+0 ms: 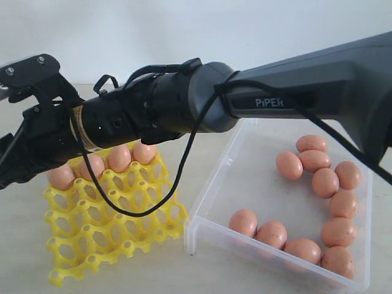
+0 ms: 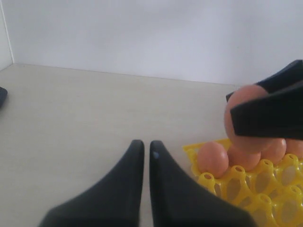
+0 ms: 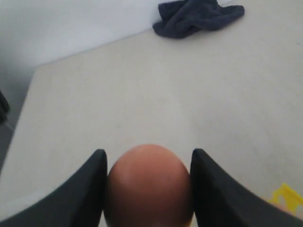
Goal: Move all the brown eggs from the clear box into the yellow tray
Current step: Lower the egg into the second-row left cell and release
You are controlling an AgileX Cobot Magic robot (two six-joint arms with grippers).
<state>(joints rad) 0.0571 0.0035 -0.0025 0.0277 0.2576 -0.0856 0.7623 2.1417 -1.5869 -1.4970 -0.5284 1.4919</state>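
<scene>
Black tapering fingers of the left gripper (image 2: 146,145) are held well above the bare beige table (image 2: 94,104), just beside the near corner of the tray. Its two tips are standing almost together with only a thin slit between them, and they are carrying nothing.

Next to the right, the yellow tray (image 1: 92,239) is resting on the table. Four brown eggs (image 1: 119,158) are sitting in its far row; the remaining cups in sight are showing only yellow lattice.

Above that far row, the right gripper (image 3: 149,158) is clamping a fifth brown egg (image 2: 246,101) between its two pads, one pad pressing each side of the shell. From the left wrist camera this egg is overlapping the seated ones; whether it is touching them cannot be told.

The dark grey right arm (image 1: 294,86) is reaching across the middle from the right, and its wrist is hiding the back edge of the tray in the exterior view. A black cable (image 1: 177,177) is drooping from the arm in a loop in front of the tray's right half.

Further right, the clear box (image 1: 257,184) is lying just beside the tray. About eleven brown eggs are lying loose inside it, in an arc along its near and right-hand walls, many of them touching neighbours.

A dark cloth (image 3: 199,16) is lying crumpled on the table, well apart from the right gripper.
</scene>
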